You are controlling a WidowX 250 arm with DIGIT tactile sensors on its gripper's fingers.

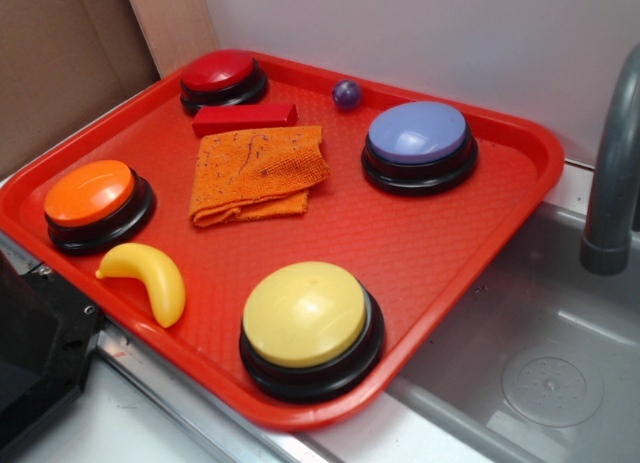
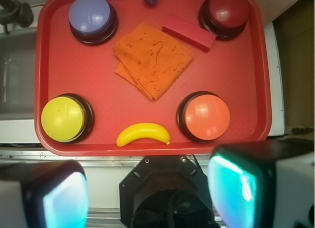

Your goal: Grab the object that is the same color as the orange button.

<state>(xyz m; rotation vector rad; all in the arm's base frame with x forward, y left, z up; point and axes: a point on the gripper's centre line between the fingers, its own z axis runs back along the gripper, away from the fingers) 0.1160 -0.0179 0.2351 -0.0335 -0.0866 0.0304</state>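
Note:
The object, a folded orange cloth with dark specks [image 1: 258,172] [image 2: 153,59], lies rumpled in the middle of the red tray [image 1: 440,248] [image 2: 246,80]. The orange button [image 1: 92,197] [image 2: 206,116], a glossy dome on a black base, sits at the tray's left edge in the exterior view. My gripper [image 2: 147,193] hangs high above the near side of the tray, open, with nothing between its two wide-apart fingers [image 2: 236,188]. It does not show in the exterior view.
On the tray also stand a red button [image 1: 222,77], a blue-purple button [image 1: 418,141] and a yellow button [image 1: 308,321]. A red block [image 1: 245,117], a yellow toy banana [image 1: 150,278] and a small purple ball [image 1: 346,93] lie there too. A sink [image 1: 540,373] with a grey faucet [image 1: 612,173] is on the right.

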